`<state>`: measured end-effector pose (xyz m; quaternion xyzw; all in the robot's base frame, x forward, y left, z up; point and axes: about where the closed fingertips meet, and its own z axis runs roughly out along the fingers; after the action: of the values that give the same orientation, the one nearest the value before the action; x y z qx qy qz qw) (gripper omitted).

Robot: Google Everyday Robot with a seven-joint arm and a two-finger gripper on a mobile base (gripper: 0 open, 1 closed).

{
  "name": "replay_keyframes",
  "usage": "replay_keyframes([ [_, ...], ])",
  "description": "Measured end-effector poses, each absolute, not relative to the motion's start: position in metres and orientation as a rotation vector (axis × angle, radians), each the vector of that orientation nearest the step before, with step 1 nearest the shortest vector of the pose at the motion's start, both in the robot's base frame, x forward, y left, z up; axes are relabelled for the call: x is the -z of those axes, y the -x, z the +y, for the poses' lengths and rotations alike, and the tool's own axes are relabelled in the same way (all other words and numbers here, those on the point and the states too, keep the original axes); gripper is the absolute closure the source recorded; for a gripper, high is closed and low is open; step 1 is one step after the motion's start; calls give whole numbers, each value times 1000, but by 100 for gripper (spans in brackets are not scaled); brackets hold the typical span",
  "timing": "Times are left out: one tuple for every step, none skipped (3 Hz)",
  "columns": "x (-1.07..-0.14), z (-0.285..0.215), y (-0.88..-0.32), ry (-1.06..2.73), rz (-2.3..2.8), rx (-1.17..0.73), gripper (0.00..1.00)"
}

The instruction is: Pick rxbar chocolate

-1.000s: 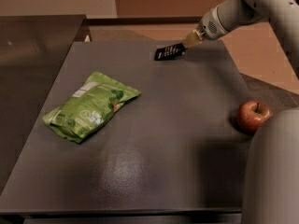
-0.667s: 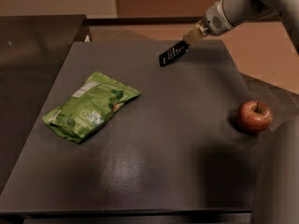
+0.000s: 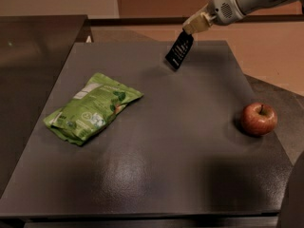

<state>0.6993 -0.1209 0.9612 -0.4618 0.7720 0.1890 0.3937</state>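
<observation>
The rxbar chocolate (image 3: 179, 50) is a small flat black wrapper with white lettering. It hangs tilted in the air above the far part of the dark table (image 3: 156, 175), held by its upper end. My gripper (image 3: 191, 26) comes in from the upper right on a white arm and is shut on the bar's top edge. The bar's lower end is clear of the table surface.
A green snack pouch (image 3: 92, 108) lies on the left of the table. A red apple (image 3: 259, 118) sits near the right edge. A darker counter (image 3: 28, 46) adjoins the table on the left. Tan floor lies beyond the far edge.
The bar was held low over the table's far part with the gripper at its end. It has since been lifted higher, and now hangs tilted above the table.
</observation>
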Motion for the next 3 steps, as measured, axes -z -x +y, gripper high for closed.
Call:
replay_keyframes([
  [-984, -113, -688, 1207, 1895, -480, 100],
  [-1005, -110, -681, 1228, 1843, -465, 100],
  [-1041, -108, -670, 1268, 1754, -421, 100],
])
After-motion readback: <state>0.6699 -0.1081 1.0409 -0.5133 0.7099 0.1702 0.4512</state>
